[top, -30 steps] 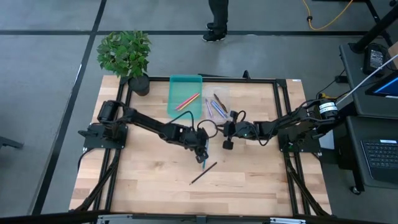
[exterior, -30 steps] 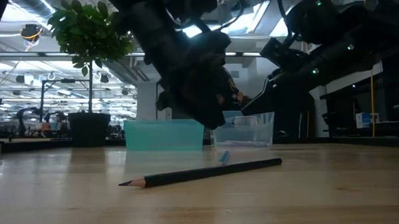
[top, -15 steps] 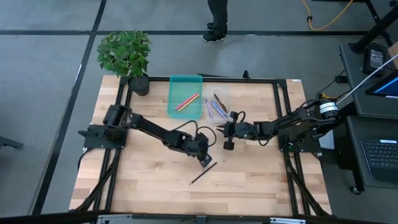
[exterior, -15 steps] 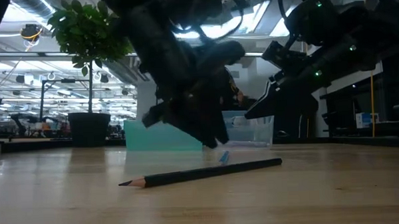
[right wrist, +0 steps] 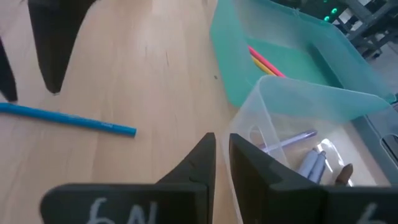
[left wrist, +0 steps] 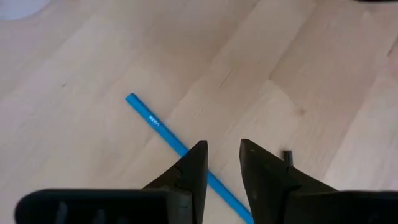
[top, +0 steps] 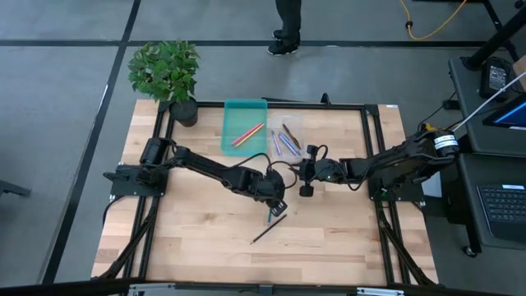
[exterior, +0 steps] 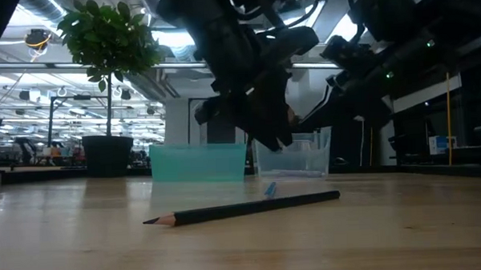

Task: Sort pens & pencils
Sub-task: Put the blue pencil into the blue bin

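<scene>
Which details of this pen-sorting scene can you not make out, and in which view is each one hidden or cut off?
- Blue pencil, left wrist view: its near end is hidden behind the left gripper.
- Blue pencil, low view: only a short tip shows behind the black pencil.
- Clear tray, right wrist view: its contents are partly hidden behind the right gripper.
- Teal tray, low view: its wall hides what lies inside.
- High view: pens and pencils are too small to tell apart.

Counted two loose sticks on the wooden table: one thin blue stick point(left wrist: 163, 132) and one thin black pencil with a sharpened tip point(exterior: 241, 208). Two rectangular plastic trays: one teal tray point(top: 245, 108) held two sticks, one yellow-orange point(right wrist: 274, 64) and one pink-red point(right wrist: 258, 55); one clear tray point(right wrist: 283, 118) held several purple, blue and dark brown sticks, exact number unclear. One potted green plant point(top: 167, 76). Two dark robot arms.
</scene>
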Tool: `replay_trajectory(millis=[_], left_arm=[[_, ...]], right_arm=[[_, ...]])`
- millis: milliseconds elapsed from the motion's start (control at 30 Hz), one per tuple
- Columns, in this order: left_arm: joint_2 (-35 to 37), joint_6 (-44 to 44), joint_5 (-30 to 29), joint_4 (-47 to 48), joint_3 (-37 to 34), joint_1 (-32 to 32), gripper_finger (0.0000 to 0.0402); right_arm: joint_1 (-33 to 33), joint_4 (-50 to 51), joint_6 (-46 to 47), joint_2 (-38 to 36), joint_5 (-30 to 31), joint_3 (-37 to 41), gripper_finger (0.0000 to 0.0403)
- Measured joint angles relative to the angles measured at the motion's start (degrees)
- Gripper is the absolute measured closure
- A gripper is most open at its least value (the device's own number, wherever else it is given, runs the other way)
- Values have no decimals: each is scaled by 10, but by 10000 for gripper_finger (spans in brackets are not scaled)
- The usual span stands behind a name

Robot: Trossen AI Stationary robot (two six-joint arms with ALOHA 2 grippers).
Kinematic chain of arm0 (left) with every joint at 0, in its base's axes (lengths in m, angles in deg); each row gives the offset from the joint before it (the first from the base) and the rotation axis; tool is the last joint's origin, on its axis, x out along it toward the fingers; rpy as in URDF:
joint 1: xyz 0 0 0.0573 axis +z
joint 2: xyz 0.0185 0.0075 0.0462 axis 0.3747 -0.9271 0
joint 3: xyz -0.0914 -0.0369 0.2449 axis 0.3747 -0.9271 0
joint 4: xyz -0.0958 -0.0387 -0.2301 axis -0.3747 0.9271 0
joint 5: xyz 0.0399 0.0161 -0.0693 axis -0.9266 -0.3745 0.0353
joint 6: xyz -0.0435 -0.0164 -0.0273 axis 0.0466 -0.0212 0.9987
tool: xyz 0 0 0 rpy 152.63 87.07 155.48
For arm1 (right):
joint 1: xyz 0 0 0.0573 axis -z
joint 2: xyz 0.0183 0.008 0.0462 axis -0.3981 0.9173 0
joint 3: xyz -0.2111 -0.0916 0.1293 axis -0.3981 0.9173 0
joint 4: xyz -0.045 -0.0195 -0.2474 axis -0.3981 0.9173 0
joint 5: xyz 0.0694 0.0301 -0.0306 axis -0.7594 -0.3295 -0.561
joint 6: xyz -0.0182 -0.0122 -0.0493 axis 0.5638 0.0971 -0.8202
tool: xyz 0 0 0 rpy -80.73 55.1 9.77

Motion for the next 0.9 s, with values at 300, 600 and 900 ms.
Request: replay_trajectory(millis=[300,600,900], left_arm=[[-28,85,25,48,3,4,315],[-73,82,63,58,42,11,315],[-75,30,35,135,108,11,315]], right_arm=[[0,4,-3,-3,0,0,354],[1,3,-3,-3,4,0,354],[1,10,-3,-3,4,0,354]])
